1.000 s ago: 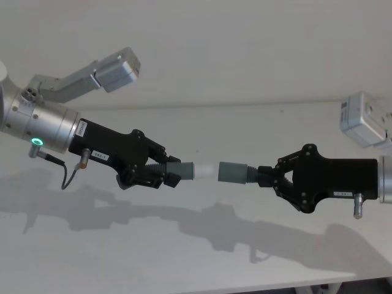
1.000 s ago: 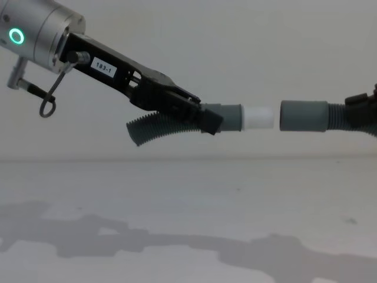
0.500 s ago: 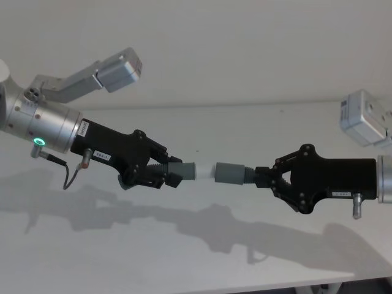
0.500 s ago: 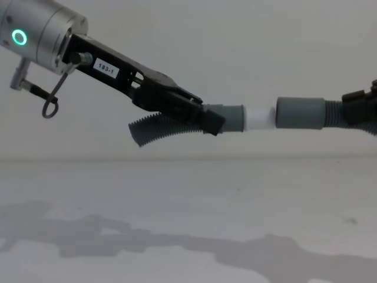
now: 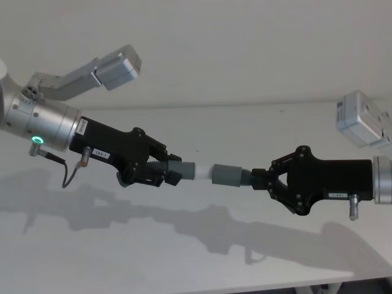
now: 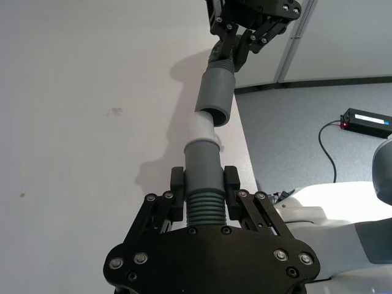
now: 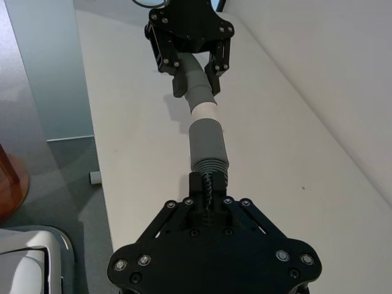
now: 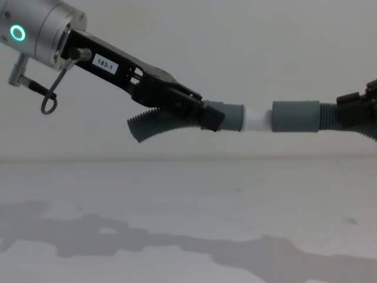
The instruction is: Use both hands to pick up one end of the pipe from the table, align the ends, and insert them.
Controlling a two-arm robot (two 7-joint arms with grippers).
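Pale and matte, the worktop (image 8: 188,212) lies bare well below both hose pieces, which are held in the air in front of a plain grey wall. The left claw (image 5: 164,173) is clamped on the corrugated neck of the left hose piece (image 8: 171,121), just behind its smooth grey cuff (image 8: 231,117); the free corrugated tail of this piece curves down below the claw. A narrower white spigot tip (image 8: 255,119) projects from that cuff toward the socket cuff (image 8: 296,117) of the right hose piece (image 5: 245,177). The right claw (image 5: 264,179) is clamped on the corrugated section directly behind the socket cuff. In the chest view the white spigot tip meets the mouth of the socket cuff, with much of the white length exposed between the two grey cuffs. The step in hand is judged to be insertion, just before first entry. In the left wrist view the two axes appear slightly angled relative to each other. The next move probably calls for a straight push of the socket cuff toward the left cuff along a shared axis, with the angle corrected first so the spigot does not bind.
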